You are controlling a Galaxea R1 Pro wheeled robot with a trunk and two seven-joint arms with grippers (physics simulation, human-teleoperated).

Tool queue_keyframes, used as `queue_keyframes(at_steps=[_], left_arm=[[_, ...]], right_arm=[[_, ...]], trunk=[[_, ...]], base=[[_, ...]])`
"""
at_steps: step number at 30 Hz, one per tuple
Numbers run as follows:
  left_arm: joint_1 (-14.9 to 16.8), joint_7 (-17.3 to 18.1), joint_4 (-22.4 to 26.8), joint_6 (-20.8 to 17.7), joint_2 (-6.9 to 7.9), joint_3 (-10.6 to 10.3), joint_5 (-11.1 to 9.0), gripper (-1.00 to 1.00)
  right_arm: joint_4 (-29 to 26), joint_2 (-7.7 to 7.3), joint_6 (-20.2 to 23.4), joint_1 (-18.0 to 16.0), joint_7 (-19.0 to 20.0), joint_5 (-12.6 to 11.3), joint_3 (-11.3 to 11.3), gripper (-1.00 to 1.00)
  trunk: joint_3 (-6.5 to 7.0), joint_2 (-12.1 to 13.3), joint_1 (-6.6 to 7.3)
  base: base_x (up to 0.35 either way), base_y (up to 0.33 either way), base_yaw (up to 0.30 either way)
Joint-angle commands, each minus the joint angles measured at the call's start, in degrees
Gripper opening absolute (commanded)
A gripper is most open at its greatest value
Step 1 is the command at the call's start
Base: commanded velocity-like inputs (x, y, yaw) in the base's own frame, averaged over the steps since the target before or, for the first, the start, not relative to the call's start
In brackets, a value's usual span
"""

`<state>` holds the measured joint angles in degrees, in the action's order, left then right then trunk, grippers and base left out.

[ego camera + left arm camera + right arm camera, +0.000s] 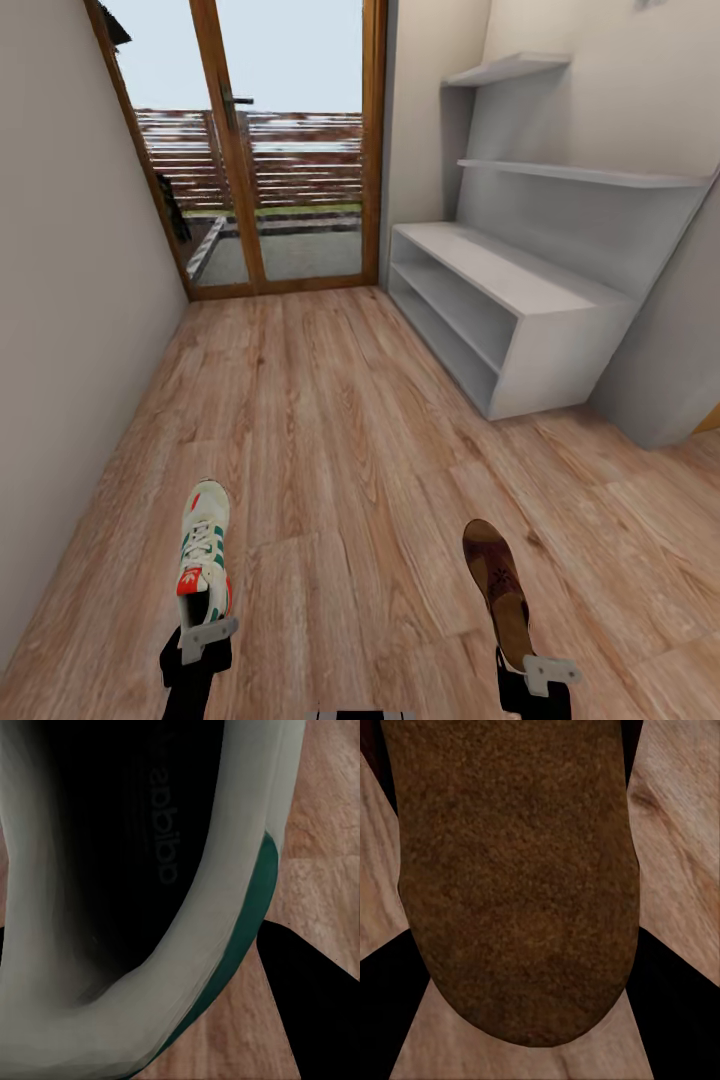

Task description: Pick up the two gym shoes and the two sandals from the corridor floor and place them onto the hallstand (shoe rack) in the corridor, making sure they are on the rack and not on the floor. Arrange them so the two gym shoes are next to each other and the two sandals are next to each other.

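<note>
- While the robot faces down the corridor, its left gripper (208, 632) holds a gym shoe (205, 548) by the heel, toe pointing ahead, above the corridor floor (330, 450).
- Its right gripper (545, 672) is clamped on the heel of a brown sandal (497, 590), also carried toe-forward.
- Ahead on the right stands the hallstand (560, 345), well apart from both, its shelf slots bare.
- Judged step: carrying one of each pair to the rack.
- Next move calls for driving closer and turning right, then setting each down with room beside it for its mate.
</note>
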<state>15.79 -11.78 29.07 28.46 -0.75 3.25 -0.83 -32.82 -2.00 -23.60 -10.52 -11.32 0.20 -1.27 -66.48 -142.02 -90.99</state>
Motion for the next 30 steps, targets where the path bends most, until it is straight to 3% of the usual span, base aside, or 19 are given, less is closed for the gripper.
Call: queue_keyframes(at_steps=[1, 30], left_arm=[[0.03, 0.18, -0.01, 0.19, -0.04, 0.18, -0.05, -1.00], [0.03, 0.10, 0.03, 0.20, -0.04, 0.18, -0.05, -1.00]], right_arm=[[0.02, -0.02, -0.13, -0.03, -0.28, 0.06, -0.14, -1.00], [0.04, -0.02, -0.13, -0.03, -0.28, 0.15, -0.14, -1.00]], trunk=[[-0.03, -0.01, -0.02], [1.57, -0.01, -0.02]], base=[[0.338, 0.000, 0.049], [0.338, 0.049, 0.185]])
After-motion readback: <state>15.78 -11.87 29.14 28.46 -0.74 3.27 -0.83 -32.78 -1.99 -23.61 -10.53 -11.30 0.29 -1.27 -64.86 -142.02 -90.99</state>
